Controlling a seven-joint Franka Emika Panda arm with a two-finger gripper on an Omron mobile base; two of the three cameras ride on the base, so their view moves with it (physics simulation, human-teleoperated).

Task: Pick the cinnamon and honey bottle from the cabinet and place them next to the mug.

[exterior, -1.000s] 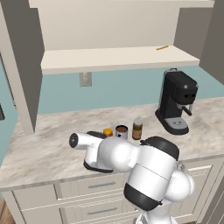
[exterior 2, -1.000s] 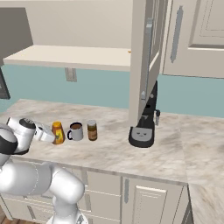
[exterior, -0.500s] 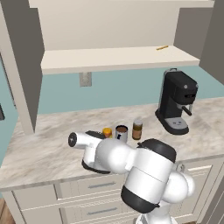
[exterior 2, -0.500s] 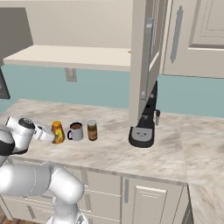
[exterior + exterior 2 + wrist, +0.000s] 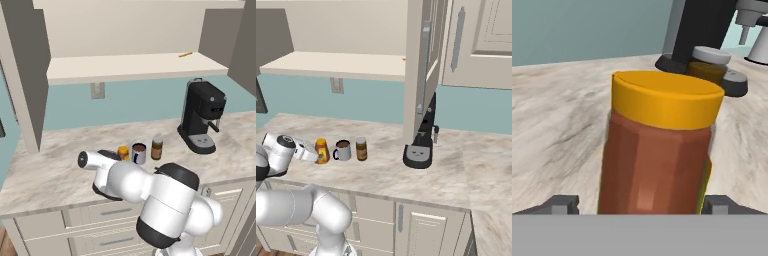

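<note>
Task looks nearly done, imo. Honey bottle (image 5: 321,151), mug (image 5: 342,150) and cinnamon (image 5: 361,148) all stand upright in one row on the table (image 5: 386,172), below the cabinet (image 5: 132,66). Cabinet shelf looks bare apart from a small yellow bit near its far end, too small to tell what. From the right base view: honey bottle on the arm's side of the mug, just beside it, and cinnamon on the mug's other side, near, w/ a small gap. So both items are beside the mug; what's left, as I judge it, is only for the arm to back off w/o knocking the bottle.

Gripper (image 5: 639,206): jaws stand wide, one dark tip (image 5: 560,204) each side of the honey bottle's lower body, w/ a visible gap between left tip and bottle. Not gripping anything as far as I can see. Bottle sits off-centre, nearly against the right tip, very close to the hand, its yellow cap and its body slightly aslant in the hand view, but it seems to rest on the table on its own.

Past the bottle in the hand view: the cinnamon's grey lid, then the black coffee machine (image 5: 201,120) base further along the table. In the right base view the hand sits low at table level, just beside the bottle on the side away from the mug.

Risk imo: pulling back crooked could tip the bottle into the mug.
</note>
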